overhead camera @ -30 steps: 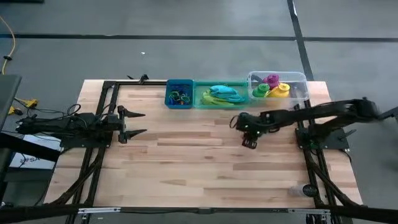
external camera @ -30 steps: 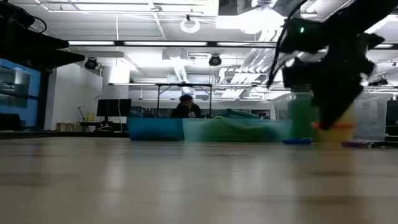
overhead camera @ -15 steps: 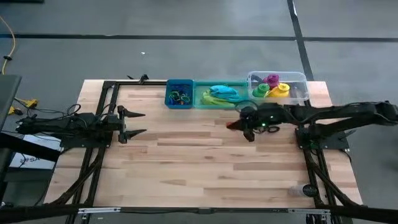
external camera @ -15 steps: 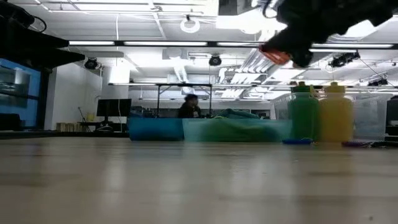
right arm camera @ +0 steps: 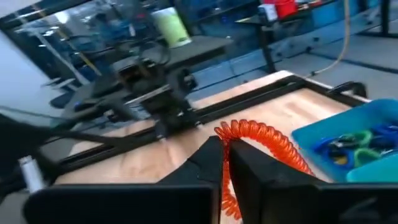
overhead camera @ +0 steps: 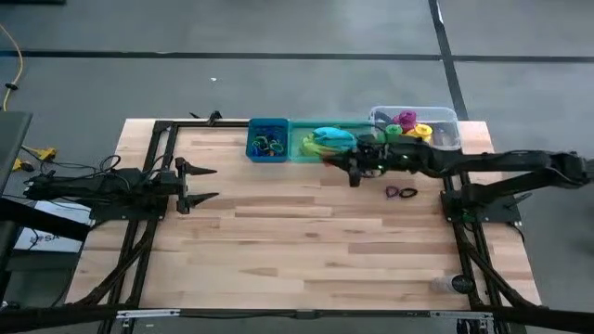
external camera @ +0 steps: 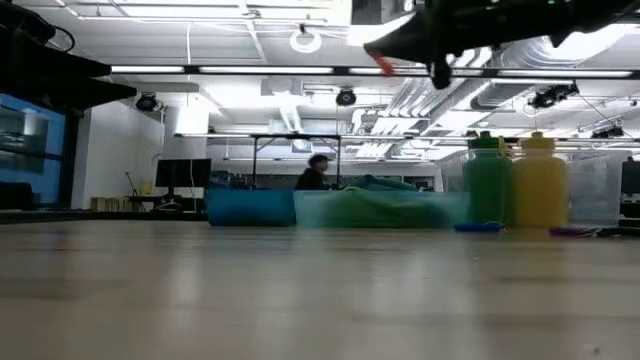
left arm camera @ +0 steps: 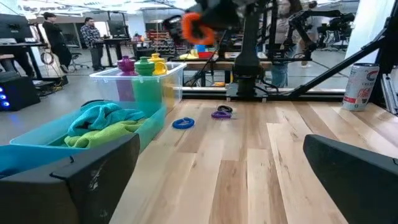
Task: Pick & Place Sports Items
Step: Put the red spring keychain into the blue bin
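My right gripper point(overhead camera: 327, 156) hovers high over the near edge of the green bin point(overhead camera: 306, 153), shut on an orange coiled ring point(right arm camera: 261, 134) that also shows in the left wrist view point(left arm camera: 196, 26). A teal cloth point(overhead camera: 332, 137) and a lime-green cloth point(left arm camera: 102, 134) lie in that bin. Purple, green and yellow bottles point(overhead camera: 406, 128) stand in the clear bin point(overhead camera: 445, 130). A purple ring point(overhead camera: 401, 192) and a blue ring point(left arm camera: 183, 123) lie flat on the table. My left gripper point(overhead camera: 212, 184) waits open at the table's left. My right gripper pinches the orange coiled ring's upper stretch point(right arm camera: 239, 135) between its two fingers. The fingers reach nearly level from the table's right toward its left. The ring is lifted well clear of the table, and most of its coil hangs below the fingers point(right arm camera: 211, 149).
The blue bin point(overhead camera: 268, 141), holding several small rings, stands left of the green one along the far edge. A can point(overhead camera: 461, 283) stands near the front right corner. Bare wood lies across the middle and front of the table point(overhead camera: 297, 250).
My right gripper has risen from the table with the orange ring, tipping from pointing down to nearly level. It has swung toward the far edge and left, from the bare wood in front of the clear bin to above the green bin. It has stayed shut.
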Motion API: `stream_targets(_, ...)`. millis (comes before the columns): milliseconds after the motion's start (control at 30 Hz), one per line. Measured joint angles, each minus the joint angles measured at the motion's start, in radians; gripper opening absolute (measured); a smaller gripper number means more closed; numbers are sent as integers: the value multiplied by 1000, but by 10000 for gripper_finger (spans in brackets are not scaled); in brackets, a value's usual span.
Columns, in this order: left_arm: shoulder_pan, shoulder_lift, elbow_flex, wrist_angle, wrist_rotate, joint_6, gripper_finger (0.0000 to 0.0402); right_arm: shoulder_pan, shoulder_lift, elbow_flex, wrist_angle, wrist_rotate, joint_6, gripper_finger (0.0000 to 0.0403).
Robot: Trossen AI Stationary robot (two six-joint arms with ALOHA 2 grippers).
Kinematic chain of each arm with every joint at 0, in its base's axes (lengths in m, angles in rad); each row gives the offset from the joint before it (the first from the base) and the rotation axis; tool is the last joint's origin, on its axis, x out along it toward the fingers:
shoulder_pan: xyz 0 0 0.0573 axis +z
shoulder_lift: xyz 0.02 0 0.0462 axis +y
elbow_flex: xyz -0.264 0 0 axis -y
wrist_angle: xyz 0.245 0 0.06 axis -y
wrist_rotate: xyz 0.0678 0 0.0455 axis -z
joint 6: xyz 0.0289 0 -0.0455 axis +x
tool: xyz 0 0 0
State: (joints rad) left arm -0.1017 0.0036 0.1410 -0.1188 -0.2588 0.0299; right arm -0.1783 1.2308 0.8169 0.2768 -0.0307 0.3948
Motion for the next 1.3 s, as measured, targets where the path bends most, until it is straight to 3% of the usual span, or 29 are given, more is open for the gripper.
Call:
stream_targets(367,0,0,0,0,0,0,368,-118,240,308,-78,-1,-107,0)
stream_targets(800,0,0,0,0,0,0,368,-197,613,696,-166,-3,-165,0)
stream_targets(1033,0,0,0,0,0,0,368,-228,781,800,-167,-28,-124,0)
stream_targets(1300,0,0,0,0,0,0,368,-236,851,813,-172,-65,-77,14)
